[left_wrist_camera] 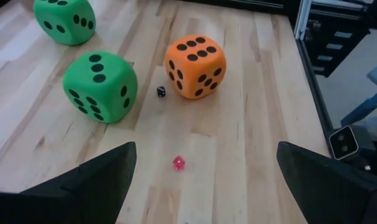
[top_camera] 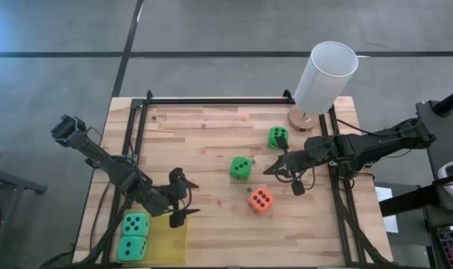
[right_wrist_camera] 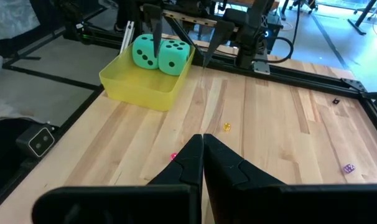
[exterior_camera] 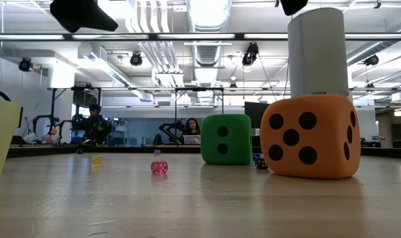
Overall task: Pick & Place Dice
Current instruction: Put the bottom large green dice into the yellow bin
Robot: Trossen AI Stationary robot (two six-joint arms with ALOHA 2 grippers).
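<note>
This is a robotics lab or open workshop hall. Beyond the wooden table (exterior_camera: 187,198), the low view shows an exposed ceiling (exterior_camera: 200,26) of ducts, pipes and strip lights (cameras hang from it), two seated people (exterior_camera: 190,129) at distant benches, and further rigs. Around the right gripper (right_wrist_camera: 203,155), black aluminium framing (right_wrist_camera: 300,74) and cabling edge the table, above a bare concrete floor (top_camera: 211,26).

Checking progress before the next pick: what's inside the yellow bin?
Two teal dice sit side by side in the yellow bin. Anything beneath them is covered.
</note>
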